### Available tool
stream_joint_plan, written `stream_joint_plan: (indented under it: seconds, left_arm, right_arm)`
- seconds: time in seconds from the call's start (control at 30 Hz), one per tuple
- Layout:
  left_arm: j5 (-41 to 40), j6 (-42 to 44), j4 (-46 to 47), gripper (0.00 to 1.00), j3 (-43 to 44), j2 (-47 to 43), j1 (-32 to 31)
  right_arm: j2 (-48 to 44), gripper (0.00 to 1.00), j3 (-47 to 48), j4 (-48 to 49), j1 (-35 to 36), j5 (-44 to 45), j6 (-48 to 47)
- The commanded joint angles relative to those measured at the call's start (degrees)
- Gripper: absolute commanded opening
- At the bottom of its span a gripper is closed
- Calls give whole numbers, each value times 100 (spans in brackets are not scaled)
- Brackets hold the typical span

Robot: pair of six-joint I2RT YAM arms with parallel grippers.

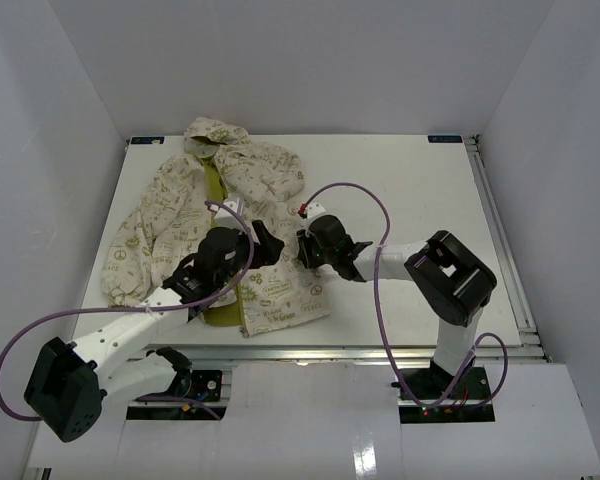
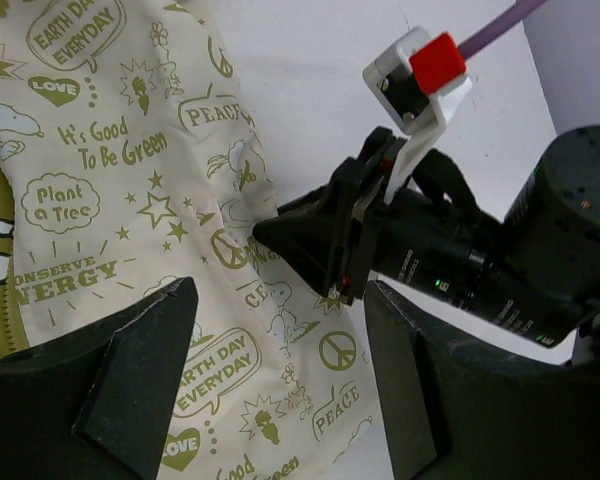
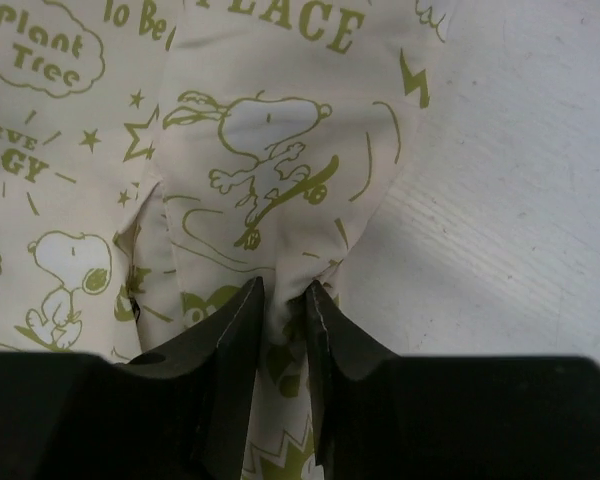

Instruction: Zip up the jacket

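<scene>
Presently, my right gripper [image 3: 285, 295] is pinching a fold at the edge of the jacket [image 1: 180, 215]. My left gripper [image 2: 280, 300] stands spread above the same printed panel, gripping nothing. The jacket lies on the table's [image 1: 410, 180] left half, hood toward the far edge, front unzipped.
</scene>
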Motion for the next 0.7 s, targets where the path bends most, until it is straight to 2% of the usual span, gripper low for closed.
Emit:
stream_joint_plan:
  seconds: [0.0, 0.13, 0.33, 0.43, 0.5, 0.53, 0.57, 0.67]
  left_arm:
    - [-806, 371, 142, 79, -157, 149, -179]
    - [-997, 489, 142, 80, -163, 210, -241]
    - [-1058, 539, 147, 81, -220, 110, -294]
    - [-1117, 575, 120, 81, -203, 76, -314]
    - [-1224, 590, 93, 81, -206, 35, -327]
    - [-1263, 585, 96, 81, -216, -8, -334]
    - [-1274, 585, 107, 81, -232, -53, -339]
    - [-1288, 599, 182, 81, -314, -169, -346]
  right_arm:
    - [-144, 8, -61, 687, -465, -333, 284]
    - [-898, 8, -646, 687, -1021, 354, 664]
    - [-1369, 9, -1241, 354, -1699, 680, 904]
    - [-1489, 21, -1236, -51, -1708, 834, 864]
    - [-1666, 49, -1065, -455, -1660, 1029, 768]
    - [-1793, 58, -943, -626, -1603, 1186, 707]
    - [-1923, 62, -813, -891, -1541, 1423, 651]
    - [-2333, 67, -483, -1736, -1254, 2078, 494]
